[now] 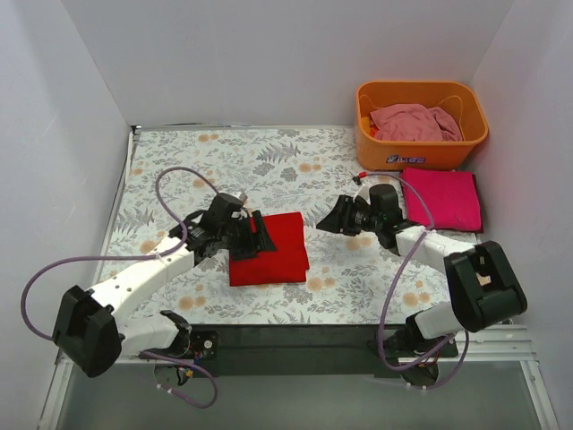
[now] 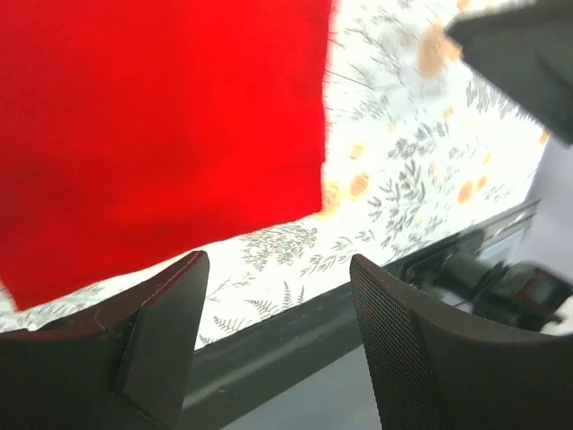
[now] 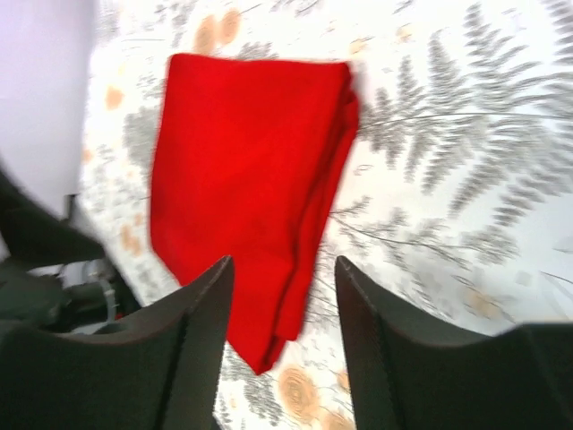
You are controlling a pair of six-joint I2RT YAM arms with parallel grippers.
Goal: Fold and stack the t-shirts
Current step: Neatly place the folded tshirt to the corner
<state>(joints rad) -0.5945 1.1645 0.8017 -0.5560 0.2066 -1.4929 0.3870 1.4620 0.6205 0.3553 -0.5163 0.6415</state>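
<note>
The bright red t-shirt [image 1: 282, 255] lies folded in a rectangle at the table's front middle; it also shows in the left wrist view [image 2: 161, 116] and the right wrist view [image 3: 242, 161]. My left gripper [image 1: 266, 240] hovers over its left part, open and empty [image 2: 277, 264]. My right gripper [image 1: 328, 218] is open and empty [image 3: 284, 262], just right of the red shirt and above the table. The magenta-pink t-shirt [image 1: 440, 197] lies folded at the right. The pale pink t-shirt [image 1: 414, 121] sits crumpled in the basket.
The orange plastic basket [image 1: 421, 152] stands at the back right corner, just behind the magenta shirt. White walls enclose the floral table [image 1: 224, 161] on three sides. A black strip [image 1: 295, 336] runs along the front edge by the arm bases.
</note>
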